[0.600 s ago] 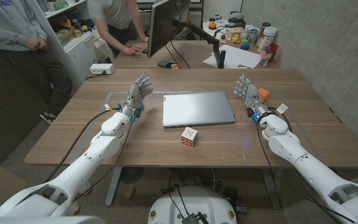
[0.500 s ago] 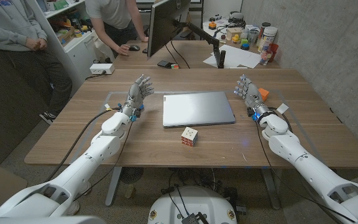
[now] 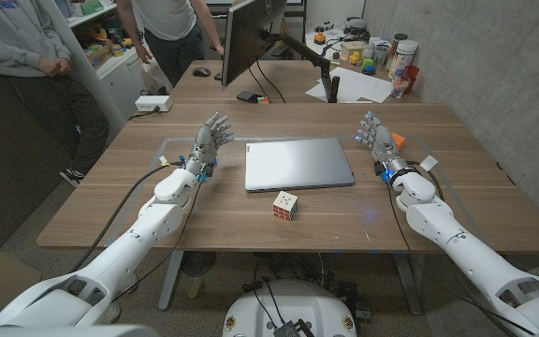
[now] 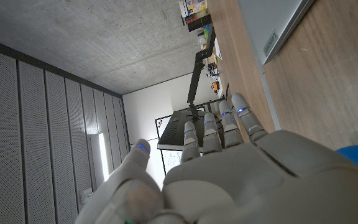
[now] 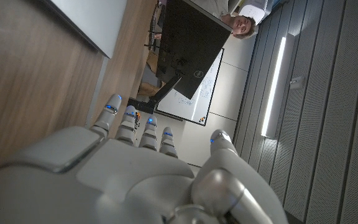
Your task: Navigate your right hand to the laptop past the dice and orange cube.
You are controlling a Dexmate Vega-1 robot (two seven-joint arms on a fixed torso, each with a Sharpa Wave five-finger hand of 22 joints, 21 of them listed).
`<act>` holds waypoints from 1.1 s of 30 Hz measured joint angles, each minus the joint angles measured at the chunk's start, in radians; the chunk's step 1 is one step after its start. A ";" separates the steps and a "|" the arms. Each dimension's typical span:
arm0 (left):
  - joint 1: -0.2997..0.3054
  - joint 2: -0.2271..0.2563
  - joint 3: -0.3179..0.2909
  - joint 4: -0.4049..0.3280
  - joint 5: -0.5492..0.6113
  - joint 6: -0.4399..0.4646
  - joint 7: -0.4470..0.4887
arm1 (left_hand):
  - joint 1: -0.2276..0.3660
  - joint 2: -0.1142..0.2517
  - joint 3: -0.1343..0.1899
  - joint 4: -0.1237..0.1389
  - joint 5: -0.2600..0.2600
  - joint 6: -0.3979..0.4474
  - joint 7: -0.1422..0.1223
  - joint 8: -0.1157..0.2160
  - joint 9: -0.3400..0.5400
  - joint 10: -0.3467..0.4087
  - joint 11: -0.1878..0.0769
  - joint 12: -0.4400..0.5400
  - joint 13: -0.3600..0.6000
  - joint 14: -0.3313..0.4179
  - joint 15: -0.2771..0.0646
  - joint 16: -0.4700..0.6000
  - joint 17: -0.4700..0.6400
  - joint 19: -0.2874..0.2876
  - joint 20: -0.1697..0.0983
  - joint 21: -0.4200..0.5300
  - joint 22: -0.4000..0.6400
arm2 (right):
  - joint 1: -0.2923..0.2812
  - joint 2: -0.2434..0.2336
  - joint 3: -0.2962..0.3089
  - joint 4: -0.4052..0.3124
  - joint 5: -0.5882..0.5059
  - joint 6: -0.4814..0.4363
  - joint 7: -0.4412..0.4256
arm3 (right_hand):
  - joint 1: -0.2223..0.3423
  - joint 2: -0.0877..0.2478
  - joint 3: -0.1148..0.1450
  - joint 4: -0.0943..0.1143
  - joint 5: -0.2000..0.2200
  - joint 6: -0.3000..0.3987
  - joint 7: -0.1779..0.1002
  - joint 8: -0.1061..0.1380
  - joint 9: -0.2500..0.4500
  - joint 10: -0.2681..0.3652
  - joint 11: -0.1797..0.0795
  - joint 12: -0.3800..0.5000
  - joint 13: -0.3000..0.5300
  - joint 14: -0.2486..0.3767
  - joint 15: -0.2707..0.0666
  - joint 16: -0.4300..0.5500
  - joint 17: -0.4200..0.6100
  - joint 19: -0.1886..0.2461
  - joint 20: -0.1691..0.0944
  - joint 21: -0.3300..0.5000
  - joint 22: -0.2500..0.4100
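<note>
A closed grey laptop (image 3: 298, 164) lies in the middle of the wooden table (image 3: 204, 220); a corner of the laptop (image 4: 278, 25) also shows in the left wrist view, and an edge of the laptop (image 5: 95, 22) in the right wrist view. A die-like colourful cube (image 3: 285, 205) sits just in front of it. An orange cube (image 3: 397, 141) lies partly hidden behind my right hand (image 3: 376, 142), which stands upright with fingers apart, right of the laptop, holding nothing. My left hand (image 3: 210, 141) stands the same way left of the laptop, fingers spread and empty.
A black monitor (image 3: 249, 33) on an arm stands behind the table, with papers and cluttered cups (image 3: 396, 61) at the back right. Two people (image 3: 26, 56) stand at the back left. A cable (image 3: 143, 183) runs along my left arm.
The person at the back has straightened up and drawn a hand away from the rear desk. Both my hands stay where they were.
</note>
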 measured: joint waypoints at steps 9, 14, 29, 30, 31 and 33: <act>0.003 0.004 0.004 -0.004 0.013 0.000 0.009 | 0.000 0.000 0.000 0.000 0.000 0.000 0.000 0.000 0.000 0.000 0.000 0.000 0.000 0.000 0.000 0.000 0.004 0.000 0.000 0.000 0.000 | -0.066 -0.072 0.002 -0.168 -0.159 -0.054 -0.172 | 0.002 -0.020 -0.009 -0.009 0.000 0.007 -0.018 0.000 0.000 -0.019 -0.027 0.000 0.000 -0.030 -0.001 -0.019 -0.005 0.000 0.000 -0.012 -0.003; 0.000 0.003 0.008 0.002 0.017 0.000 0.009 | 0.000 0.000 0.000 0.000 0.000 0.000 0.000 0.000 0.000 0.000 0.000 0.000 0.000 0.000 0.000 0.000 0.005 0.000 0.000 0.000 0.000 | -0.098 -0.105 -0.005 -0.274 -0.287 -0.117 -0.290 | -0.001 -0.023 -0.013 -0.013 0.000 0.007 -0.018 0.000 0.000 -0.019 -0.027 0.000 0.000 -0.034 0.003 -0.019 -0.005 0.000 0.000 -0.016 -0.003; -0.010 -0.003 0.012 0.023 0.019 -0.001 0.001 | 0.000 0.000 0.000 0.000 0.000 0.000 0.000 0.000 0.000 0.000 0.000 0.000 0.000 0.000 0.000 0.000 0.005 0.000 0.000 0.000 0.000 | -0.127 -0.164 -0.073 -0.518 -0.636 -0.318 -0.447 | -0.003 -0.042 -0.022 -0.021 0.000 0.000 -0.047 0.000 0.000 -0.041 -0.055 -0.008 0.000 -0.034 0.020 -0.022 -0.009 0.000 0.000 -0.035 -0.007; -0.010 -0.003 0.012 0.025 0.019 -0.001 0.000 | 0.000 0.000 0.000 0.000 0.000 0.000 0.000 0.000 0.000 0.000 0.000 0.000 0.000 0.000 0.000 0.000 0.005 0.000 0.000 0.000 0.000 | -0.126 -0.166 -0.077 -0.524 -0.657 -0.331 -0.448 | -0.006 -0.045 -0.022 -0.021 0.000 -0.002 -0.049 0.000 0.000 -0.045 -0.059 -0.008 0.000 -0.038 0.016 -0.022 -0.009 0.000 0.000 -0.035 -0.007; -0.010 -0.003 0.012 0.026 0.019 -0.001 -0.001 | 0.000 0.000 0.000 0.000 0.000 0.000 0.000 0.000 0.000 0.000 0.000 0.000 0.000 0.000 0.000 0.000 0.005 0.000 0.000 0.000 0.000 | -0.121 -0.168 -0.087 -0.538 -0.674 -0.343 -0.449 | -0.007 -0.046 -0.022 -0.021 0.000 -0.006 -0.052 0.000 0.000 -0.048 -0.062 -0.008 0.000 -0.039 0.015 -0.026 -0.009 0.000 0.000 -0.035 -0.007; -0.011 -0.003 0.012 0.029 0.019 -0.001 -0.001 | 0.000 0.000 0.000 0.000 0.000 0.000 0.000 0.000 0.000 0.000 0.000 0.000 0.000 0.000 0.000 0.000 0.005 0.000 0.000 0.000 0.000 | -0.121 -0.168 -0.087 -0.538 -0.720 -0.374 -0.449 | -0.007 -0.046 -0.024 -0.024 0.000 -0.007 -0.054 0.000 0.000 -0.050 -0.064 -0.014 0.000 -0.039 0.015 -0.026 -0.009 0.000 0.000 -0.035 -0.007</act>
